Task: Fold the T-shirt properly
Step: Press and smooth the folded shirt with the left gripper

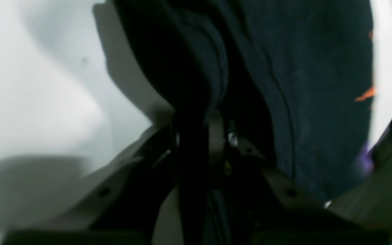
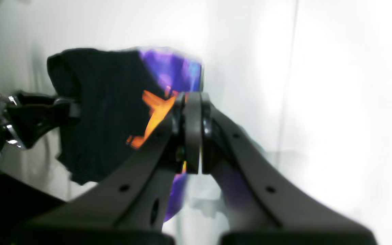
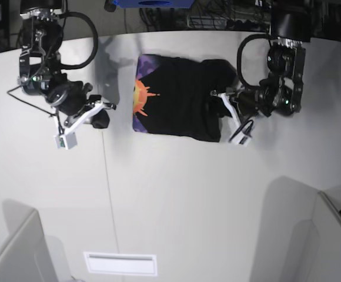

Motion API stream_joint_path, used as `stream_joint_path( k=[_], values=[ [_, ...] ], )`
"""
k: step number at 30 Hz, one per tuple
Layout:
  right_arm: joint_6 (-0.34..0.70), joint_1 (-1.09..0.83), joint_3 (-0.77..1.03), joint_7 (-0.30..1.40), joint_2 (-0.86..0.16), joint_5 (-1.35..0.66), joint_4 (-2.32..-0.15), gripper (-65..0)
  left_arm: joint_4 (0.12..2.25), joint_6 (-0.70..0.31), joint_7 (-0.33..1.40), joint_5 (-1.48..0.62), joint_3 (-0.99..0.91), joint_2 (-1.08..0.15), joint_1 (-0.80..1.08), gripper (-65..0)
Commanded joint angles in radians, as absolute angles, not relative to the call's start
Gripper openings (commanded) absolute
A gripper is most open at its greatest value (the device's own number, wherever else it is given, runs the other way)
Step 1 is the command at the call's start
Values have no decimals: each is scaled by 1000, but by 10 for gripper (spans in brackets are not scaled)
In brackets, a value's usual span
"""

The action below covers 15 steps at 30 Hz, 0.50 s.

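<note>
T-shirt (image 3: 185,100): matt black cloth, glossy-looking purple-orange print | table (image 3: 176,200): smooth pale surface — faint sheen | right gripper (image 2: 192,136): dark matt fingers — probably plastic

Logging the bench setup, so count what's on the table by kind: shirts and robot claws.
T-shirt: 1
Claws: 2, left claw and right claw
Total: 3

Black arms (image 3: 279,88) with looped cables, white camera mounts, dark screw-holed jaws.
</note>
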<state>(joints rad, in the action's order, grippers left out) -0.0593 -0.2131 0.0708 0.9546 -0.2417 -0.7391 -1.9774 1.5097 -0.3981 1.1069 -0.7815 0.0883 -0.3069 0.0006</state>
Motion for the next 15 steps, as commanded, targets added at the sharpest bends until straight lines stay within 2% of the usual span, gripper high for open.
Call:
stream_joint_path(
  k=[1,6,11,15],
  values=[
    [-42,-219,104,938,-249,-745,-1997,-650,1523,-404,1122,-768,156,-355,-47,-650],
    [-27,-263,185,940,-246,-745,-1997,-650,1523,-406,1119,-661,576,-522,-262,-650],
    [-27,-297,222,938,-245,-746,-1997,-650,1560,-406,980,-466,920,-561,-415,-650],
    [-28,-328,249,938,-242,-746,-1997,-650,1587,-407,874,-282,1115,-556,-467,-650]
  ],
)
